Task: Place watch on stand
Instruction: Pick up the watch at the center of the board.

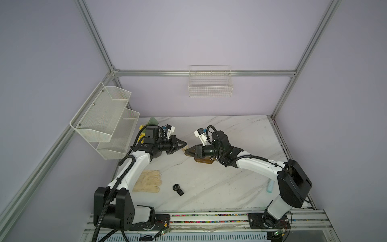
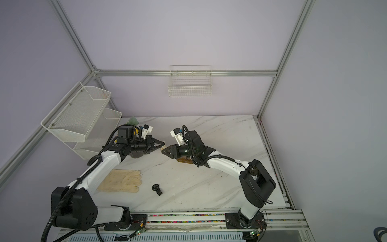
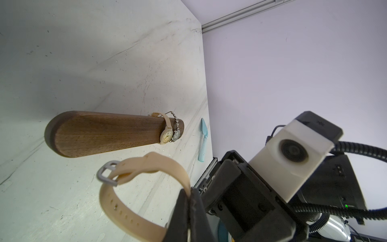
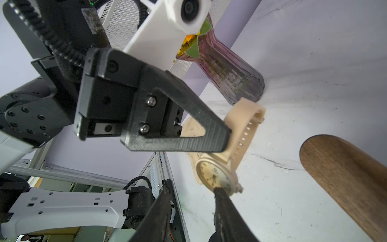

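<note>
Here left hand (image 3: 187, 196) clamps the beige watch (image 4: 213, 177) strap, right hand (image 4: 191, 190) parted, near the stand (image 3: 104, 132) bearing two watches (image 3: 166, 136)

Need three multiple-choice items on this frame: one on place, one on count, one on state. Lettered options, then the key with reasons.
1. Where does the black watch lie?
A. on the table beside the glove
B. on top of the glove
C. under the glove

2. How many watches hang on the stand?
A. none
B. two
C. four

3. The left gripper is:
A. open and empty
B. shut on a beige strap
C. shut on the glove

Key:
1 A: both top views show it on the marble, just off the glove's fingers.
2 B: the left wrist view shows a small beige watch and a silver watch round the bar.
3 B: its jaws pinch the strap in the left wrist view.
</note>
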### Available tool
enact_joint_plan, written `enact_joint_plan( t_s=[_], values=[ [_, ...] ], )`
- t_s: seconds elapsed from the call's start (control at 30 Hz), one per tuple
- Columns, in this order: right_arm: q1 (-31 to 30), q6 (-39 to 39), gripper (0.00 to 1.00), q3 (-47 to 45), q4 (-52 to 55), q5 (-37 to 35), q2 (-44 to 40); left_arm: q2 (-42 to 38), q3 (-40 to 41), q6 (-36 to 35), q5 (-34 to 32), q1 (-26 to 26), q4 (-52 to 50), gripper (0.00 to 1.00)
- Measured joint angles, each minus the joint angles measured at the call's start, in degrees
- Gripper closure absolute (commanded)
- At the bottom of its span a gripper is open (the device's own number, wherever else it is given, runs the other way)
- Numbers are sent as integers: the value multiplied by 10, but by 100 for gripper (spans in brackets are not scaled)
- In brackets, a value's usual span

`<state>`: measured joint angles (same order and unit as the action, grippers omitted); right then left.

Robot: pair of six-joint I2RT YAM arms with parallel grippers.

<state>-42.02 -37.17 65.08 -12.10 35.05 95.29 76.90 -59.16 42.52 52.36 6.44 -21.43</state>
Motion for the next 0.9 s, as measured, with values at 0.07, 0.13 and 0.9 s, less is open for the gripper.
enact_joint_plan(
  t_s=[0.07,0.13,0.9],
  values=[
    [7,-4,61,0,-3,7,0,0,0,1,1,0,3,96],
    [12,-8,60,0,-7,9,0,0,0,2,2,0,6,96],
    [40,-32,61,10,-79,92,63,0,0,29,20,-2,39,96]
  ],
)
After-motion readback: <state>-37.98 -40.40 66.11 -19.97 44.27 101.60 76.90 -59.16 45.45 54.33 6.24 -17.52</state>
